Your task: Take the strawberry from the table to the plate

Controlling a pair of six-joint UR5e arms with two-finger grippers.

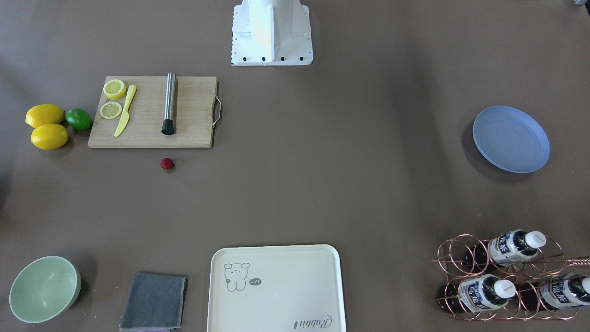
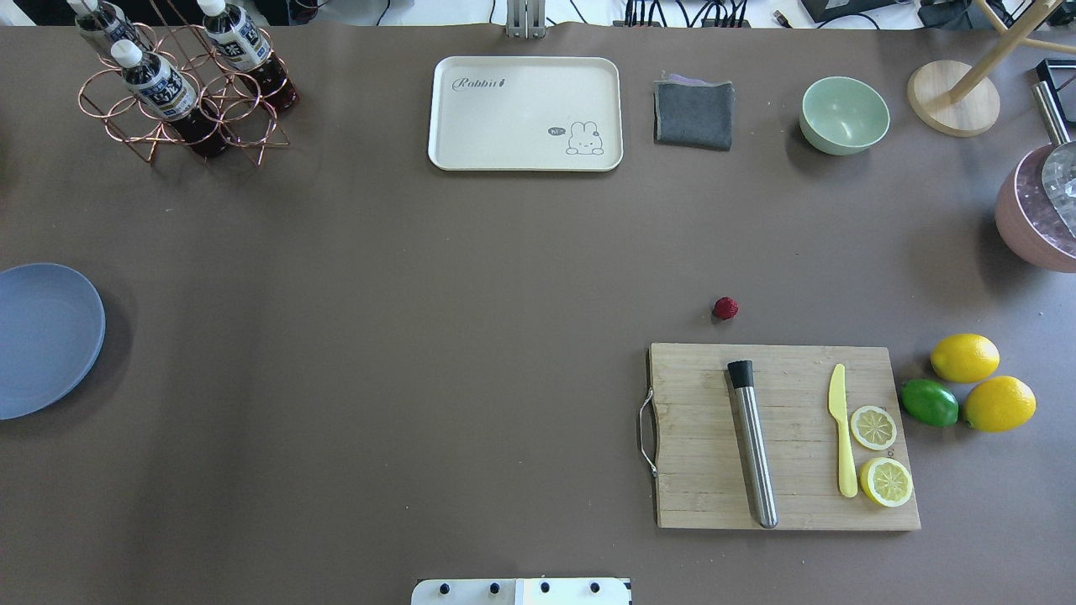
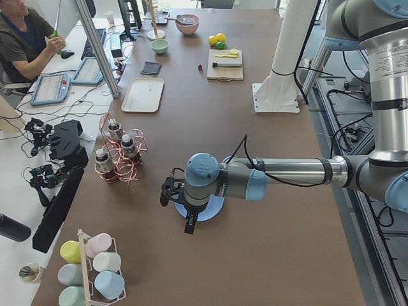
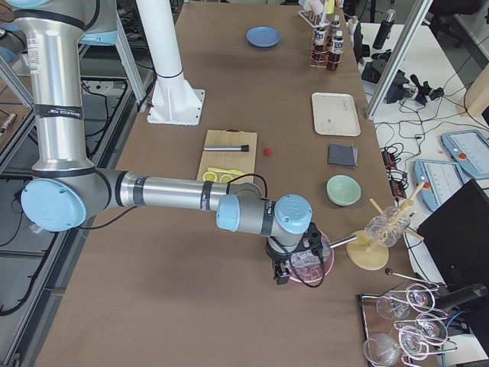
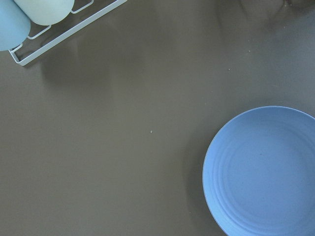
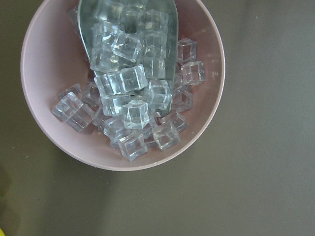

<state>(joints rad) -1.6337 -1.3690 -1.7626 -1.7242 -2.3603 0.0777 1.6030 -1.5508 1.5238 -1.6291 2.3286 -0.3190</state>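
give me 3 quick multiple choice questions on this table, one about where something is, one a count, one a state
1. Where does the strawberry lie?
A. on the table, just off the cutting board
B. on top of the cutting board
C. on the plate

2. How many whole lemons sit by the lime?
A. one
B. two
C. four

3. What is on the plate?
A. the lime
B. the strawberry
C. nothing

Answers:
1. A: the strawberry rests on the bare brown table, a little way off the cutting board's long edge.
2. B: two yellow lemons lie next to the green lime at the cutting board's end.
3. C: the plate's blue surface shows only its faint rings, and the strawberry is far across the table from it.
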